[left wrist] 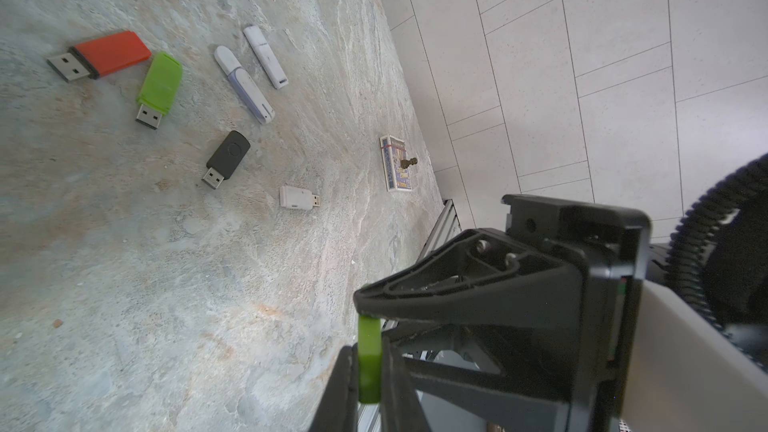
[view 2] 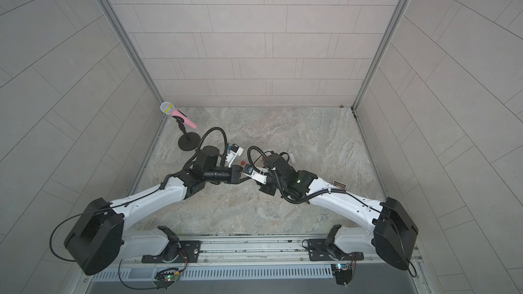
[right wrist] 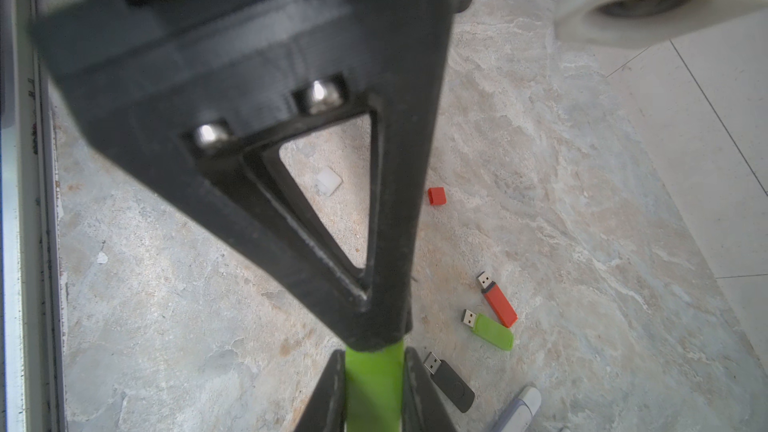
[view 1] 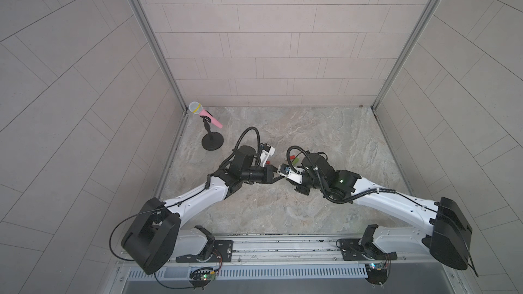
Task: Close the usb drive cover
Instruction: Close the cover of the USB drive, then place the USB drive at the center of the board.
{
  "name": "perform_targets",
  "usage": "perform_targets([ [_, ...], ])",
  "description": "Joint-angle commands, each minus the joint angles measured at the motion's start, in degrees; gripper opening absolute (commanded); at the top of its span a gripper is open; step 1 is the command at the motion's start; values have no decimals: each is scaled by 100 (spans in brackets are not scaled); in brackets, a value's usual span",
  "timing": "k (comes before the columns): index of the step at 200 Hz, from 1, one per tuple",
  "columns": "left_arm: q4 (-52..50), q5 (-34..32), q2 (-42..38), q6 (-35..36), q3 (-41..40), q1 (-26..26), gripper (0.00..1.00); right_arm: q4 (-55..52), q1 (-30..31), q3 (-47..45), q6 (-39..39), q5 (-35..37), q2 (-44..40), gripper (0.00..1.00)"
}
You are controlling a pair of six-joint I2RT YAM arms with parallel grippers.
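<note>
Both arms meet a bit right of the toy microphone (view 1: 205, 113), nearer the robot's bases. The left gripper (left wrist: 368, 344) is pinching a green usb drive (left wrist: 369, 371) edge-on, up off the marble table (left wrist: 166, 284). The right gripper (right wrist: 374, 353) looks clamped on its other end, though the fingers hide where the cover joins. Also right of the mic, lying loose, are a second green drive (left wrist: 160, 85) with its plug bare, a red usb drive (left wrist: 104, 54) and a red cap (right wrist: 437, 196).
</note>
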Motion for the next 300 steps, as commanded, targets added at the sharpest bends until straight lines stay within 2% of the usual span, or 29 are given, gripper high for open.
perform_targets([
  [1,88,89,-89,6,94,-32,4,231,-7,-29,85,174,11,20],
  [35,74,59,-54,32,52,-41,5,294,-3,110,352,119,0,13],
  [73,-3,73,35,90,36,-40,7,434,-11,210,592,70,-51,11],
  [81,-259,-109,-68,192,109,-32,12,447,-9,173,622,262,-60,11],
  [90,-581,-425,-287,326,174,-32,24,451,-52,110,715,531,-71,11],
  [98,-782,-717,-493,442,194,-28,28,435,-136,36,844,693,-90,11],
  [114,-975,-1318,-866,548,151,-29,45,390,-402,-124,1174,631,-177,12],
  [138,-1064,-1764,-1208,621,38,29,54,434,-798,-372,1729,507,-346,12],
  [188,-978,-2079,-1482,682,-169,29,57,63,-2325,-488,3398,158,-247,11],
  [215,-988,-2154,-1495,766,-213,29,57,-390,-3083,-272,3873,-187,166,11],
  [258,-928,-2135,-1327,806,-243,29,59,-1651,-3754,738,3805,-391,1426,12],
  [300,-940,-2088,-1164,812,-243,29,61,-2579,-3808,1725,3461,-354,2685,14],
])
